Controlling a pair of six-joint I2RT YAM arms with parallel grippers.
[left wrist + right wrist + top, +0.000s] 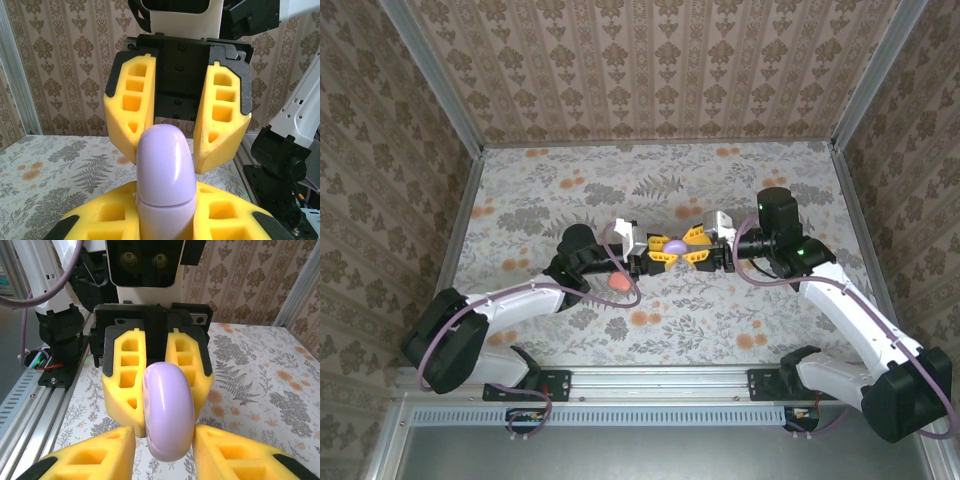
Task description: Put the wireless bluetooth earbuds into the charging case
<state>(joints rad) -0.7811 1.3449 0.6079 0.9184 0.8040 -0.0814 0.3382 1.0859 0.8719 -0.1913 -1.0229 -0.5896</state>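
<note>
Jaws of the left gripper are clamped flat on a lilac disc. One yellow finger presses each broad face, and the disc stands on edge between them, lifted off the table. About half of the disc sticks out past the left fingertips, and a seam runs round it near those tips.

The right gripper faces the left one nose to nose, with its jaws partly apart on either side of the disc's jutting end. In the right wrist view a thin gap shows between one finger and the disc. At the other finger I cannot tell whether it touches. The right jaws are lined up with the left pair, so they flank the disc's faces rather than its rim.

The coral case lies on the table behind the left jaws, beside the left wrist on its near side. It is apart from both pairs of jaws, and the arm's pink cable loops close by it.
</note>
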